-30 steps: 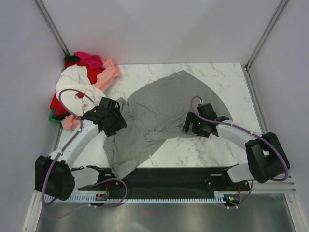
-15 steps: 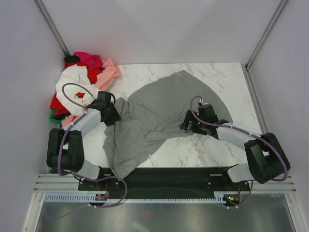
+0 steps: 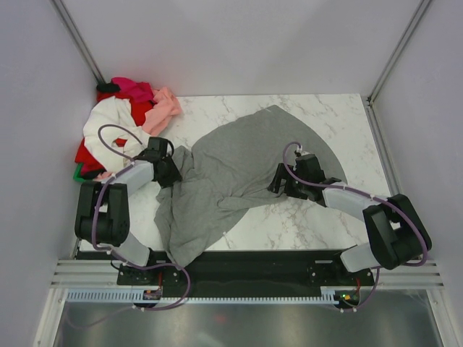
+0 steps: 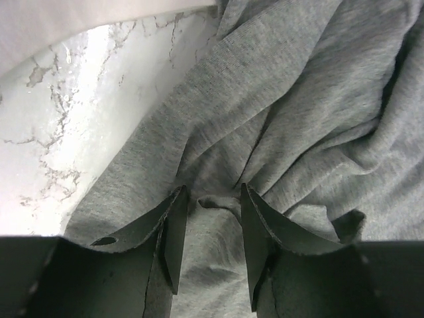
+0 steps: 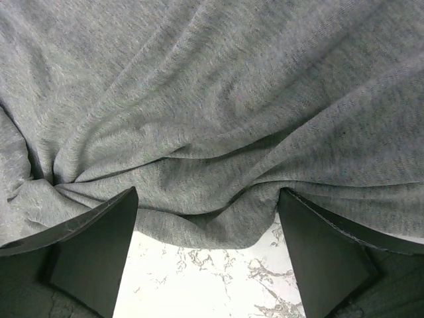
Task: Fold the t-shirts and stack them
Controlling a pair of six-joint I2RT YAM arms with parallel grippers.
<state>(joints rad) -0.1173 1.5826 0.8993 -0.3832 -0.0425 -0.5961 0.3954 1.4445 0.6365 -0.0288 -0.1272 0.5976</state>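
Left hand closing on grey t-shirt point(image 3: 239, 163); right hand point(image 5: 207, 199) spread wide over its edge.

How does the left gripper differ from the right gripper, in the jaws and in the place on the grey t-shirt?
The left gripper has its jaws narrow, a small ridge of cloth between them; the right gripper has its jaws wide open. The left gripper is at the left edge of the grey t-shirt; the right gripper is at its near right edge. Both sit low on this one shirt.
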